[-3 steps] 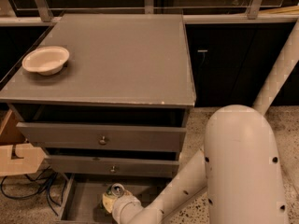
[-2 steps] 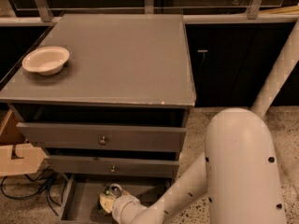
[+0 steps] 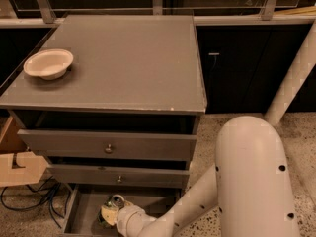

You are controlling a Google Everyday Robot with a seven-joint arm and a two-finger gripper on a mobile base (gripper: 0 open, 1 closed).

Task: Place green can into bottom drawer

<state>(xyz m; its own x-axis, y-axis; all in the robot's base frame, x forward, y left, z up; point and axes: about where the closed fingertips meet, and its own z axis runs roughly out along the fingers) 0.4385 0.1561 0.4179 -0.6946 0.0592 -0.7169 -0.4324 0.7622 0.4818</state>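
**Setting the can down in the drawer**

The gripper (image 3: 109, 214) is low inside the open bottom drawer (image 3: 158, 200), near its left front. I aim to set the can (image 3: 117, 201) upright on the drawer floor, clear of the walls and the drawers above, before releasing. The can lies against the gripper's tip, silver top just above it. I cannot tell whether the gripper clamps it.

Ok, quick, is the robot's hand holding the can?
Gripper: down in the bottom drawer, at the green can; open or shut, and so whether it holds the can, cannot be told.
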